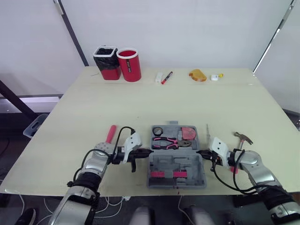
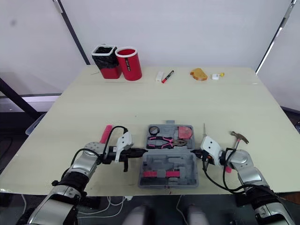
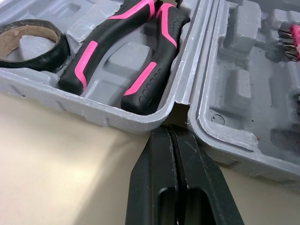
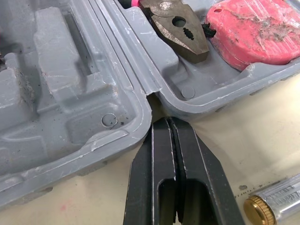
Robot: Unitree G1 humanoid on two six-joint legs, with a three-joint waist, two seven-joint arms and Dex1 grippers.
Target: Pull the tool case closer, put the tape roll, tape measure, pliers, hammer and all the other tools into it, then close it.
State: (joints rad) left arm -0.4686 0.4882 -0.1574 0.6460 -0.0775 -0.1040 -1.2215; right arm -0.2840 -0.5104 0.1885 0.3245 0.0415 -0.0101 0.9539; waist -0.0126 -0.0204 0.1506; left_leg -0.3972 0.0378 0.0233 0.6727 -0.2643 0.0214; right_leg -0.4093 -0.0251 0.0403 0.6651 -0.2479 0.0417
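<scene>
So, any brands or labels you can actually read on your feed? (visitor)

Honestly, not much. There's white lettering on the red cup at the far edge of the bench, but it's too small for me to read. The tape measure has a scuffed red shell, and I can't make out any print on it. (me)

Ok, so where's the case sitting, and what are your tools doing? (visitor)

The case lies open and flat near the front edge of the bench, right between my two arms. The far half holds the tape roll, the pliers and the tape measure, in that order from my left to my right. The near half has pink bit strips in it.

My left tool has its fingers pressed together, gripping nothing. Its tip is at the notch where the two halves meet on the case's left side. It looks like it's touching the rim, but I can't swear to it. My right tool is closed the same way, at the matching notch on the right side.

The hammer is out on the bench just beyond my right arm. A pink handle lies on the bench by my left arm. A clear plastic handle with a brass end lies on the bench just beside the right tool. (me)
</scene>
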